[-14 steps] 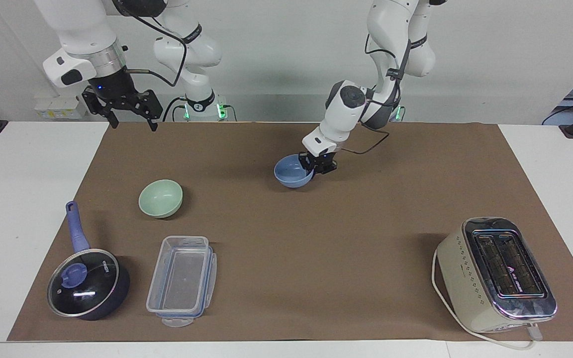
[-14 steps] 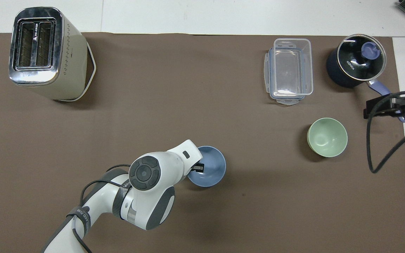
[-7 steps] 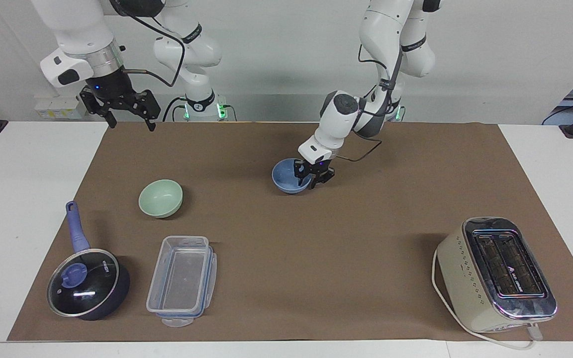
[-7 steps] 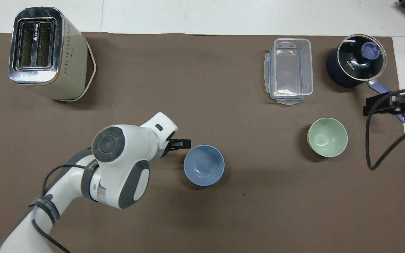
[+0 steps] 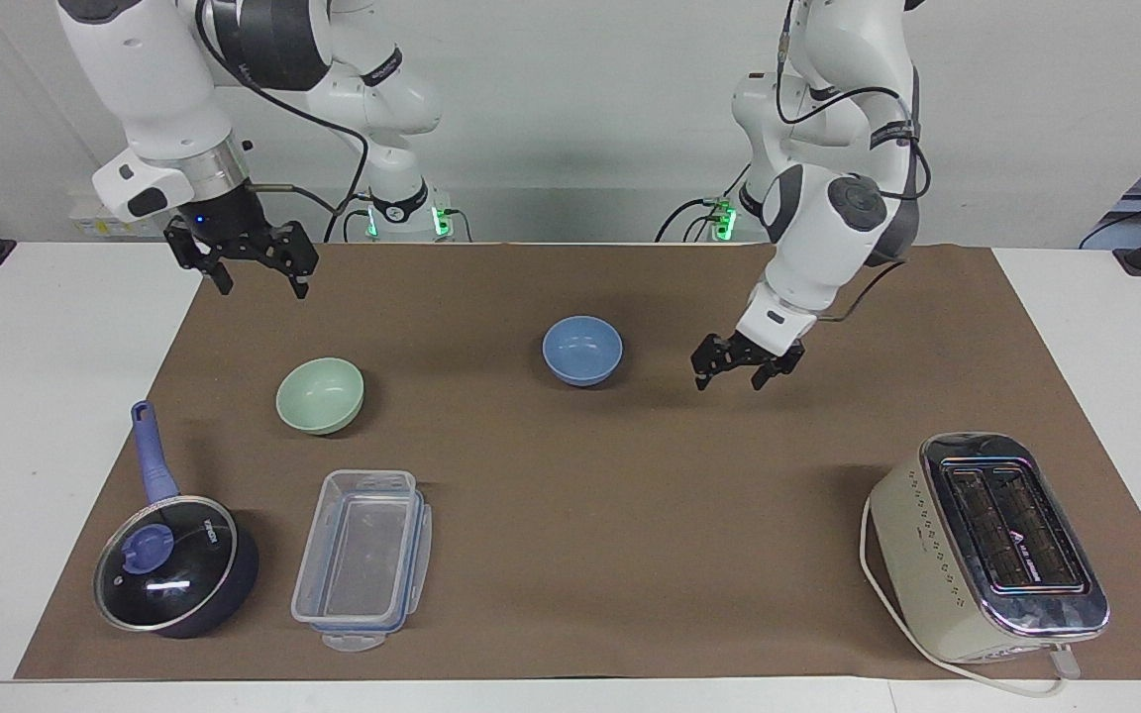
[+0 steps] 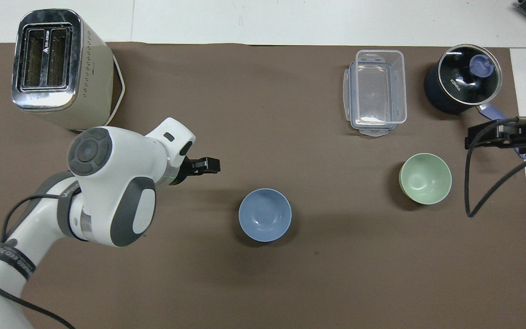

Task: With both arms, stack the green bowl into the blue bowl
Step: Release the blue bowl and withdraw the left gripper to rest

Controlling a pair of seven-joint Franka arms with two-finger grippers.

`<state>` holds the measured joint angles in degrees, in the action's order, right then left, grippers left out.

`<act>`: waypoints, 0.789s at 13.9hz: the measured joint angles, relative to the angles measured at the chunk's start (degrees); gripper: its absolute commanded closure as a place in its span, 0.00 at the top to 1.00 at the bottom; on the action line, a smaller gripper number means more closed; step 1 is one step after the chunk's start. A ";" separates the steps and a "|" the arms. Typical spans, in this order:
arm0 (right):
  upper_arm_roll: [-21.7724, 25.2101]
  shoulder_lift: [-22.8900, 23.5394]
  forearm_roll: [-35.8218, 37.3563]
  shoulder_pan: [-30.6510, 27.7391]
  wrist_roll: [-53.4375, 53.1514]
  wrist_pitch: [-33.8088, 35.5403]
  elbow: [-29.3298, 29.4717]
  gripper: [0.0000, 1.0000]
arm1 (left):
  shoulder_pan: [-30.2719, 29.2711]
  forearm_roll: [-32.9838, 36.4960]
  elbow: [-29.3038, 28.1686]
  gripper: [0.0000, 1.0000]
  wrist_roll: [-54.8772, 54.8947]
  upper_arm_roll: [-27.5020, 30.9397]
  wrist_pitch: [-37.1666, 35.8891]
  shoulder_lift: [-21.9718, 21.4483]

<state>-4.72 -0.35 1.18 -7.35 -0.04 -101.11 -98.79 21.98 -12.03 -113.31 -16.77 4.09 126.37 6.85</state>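
The blue bowl (image 5: 582,350) stands upright and empty on the brown mat near the middle; it also shows in the overhead view (image 6: 265,214). The green bowl (image 5: 320,395) stands upright toward the right arm's end of the table, and shows in the overhead view too (image 6: 425,178). My left gripper (image 5: 731,376) is open and empty, raised over bare mat beside the blue bowl, toward the left arm's end (image 6: 213,165). My right gripper (image 5: 263,287) is open and empty, up in the air over the mat's edge by the green bowl (image 6: 473,139).
A cream toaster (image 5: 986,545) stands at the left arm's end, farther from the robots. A clear rectangular container (image 5: 363,560) and a dark-blue lidded saucepan (image 5: 174,564) stand farther from the robots than the green bowl. The brown mat (image 5: 630,515) covers the table.
My left gripper let go of the blue bowl, which now rests on the mat, and drew away toward the left arm's end. My right gripper came down slightly.
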 measured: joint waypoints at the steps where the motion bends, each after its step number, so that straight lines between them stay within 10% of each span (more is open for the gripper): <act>1: 0.03 0.07 0.00 -1.02 1.58 -3.54 -3.02 1.00 | -1.56 1.26 0.95 1.00 0.47 0.00 -1.37 0.02; 11: 0.12 5.89 -0.03 -4.47 7.51 -29.54 -22.71 1.00 | -12.41 12.42 20.68 1.00 14.02 -0.18 -31.94 -0.84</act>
<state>-4.60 5.54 1.15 -11.81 7.47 -130.64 -121.50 9.57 0.38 -92.64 -2.76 3.92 94.43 6.01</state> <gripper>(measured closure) 0.000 0.000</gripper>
